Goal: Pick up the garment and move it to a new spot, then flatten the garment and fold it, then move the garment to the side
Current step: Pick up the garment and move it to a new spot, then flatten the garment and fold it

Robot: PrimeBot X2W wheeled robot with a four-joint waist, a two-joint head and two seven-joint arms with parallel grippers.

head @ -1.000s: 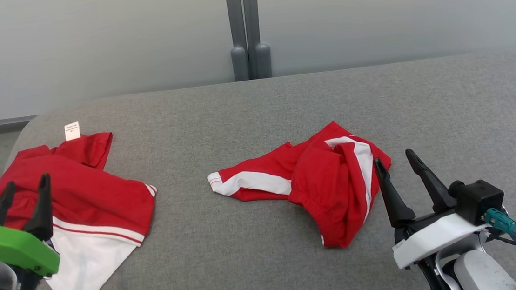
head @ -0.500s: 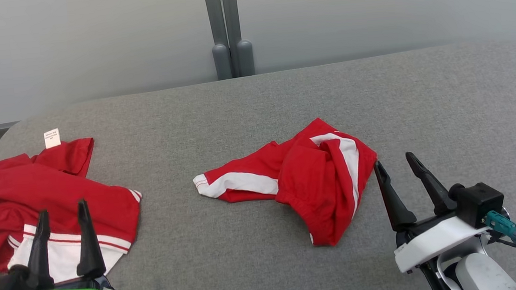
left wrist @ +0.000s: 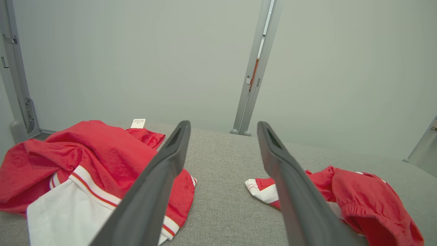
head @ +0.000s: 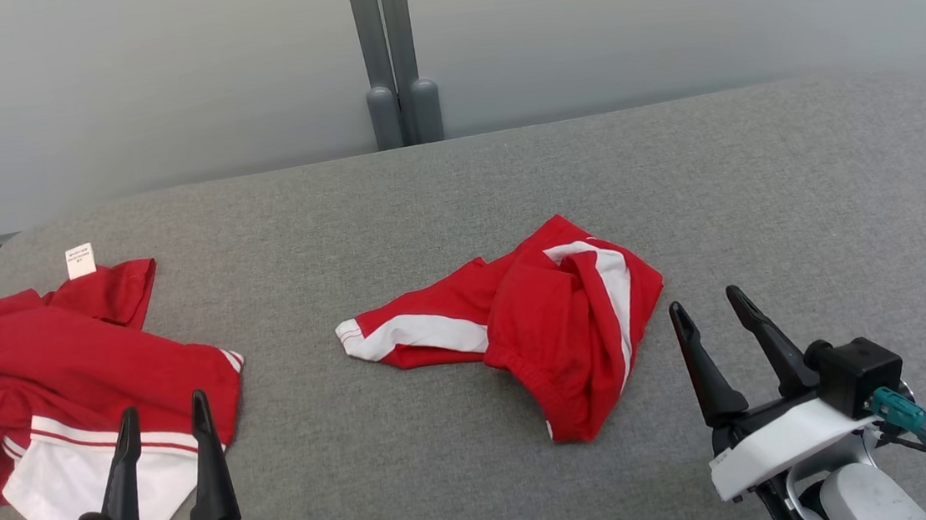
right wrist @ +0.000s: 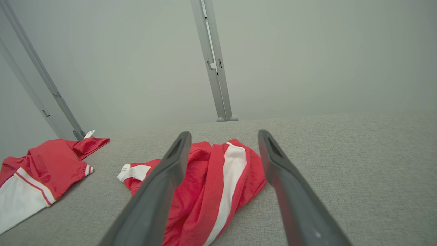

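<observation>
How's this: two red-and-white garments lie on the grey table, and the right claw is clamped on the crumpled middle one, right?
Not clamped: the head view shows the right claw open and empty beside the crumpled middle garment. It and the other garment do lie on the grey table.

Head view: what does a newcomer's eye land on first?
The crumpled red shorts with white side stripes stand out first, lying mid-table on the grey padded table. Next is a rumpled red-and-white top near the table's left edge. The open left gripper shows over the top's white hem, and the open right gripper sits just right of the shorts.
</observation>
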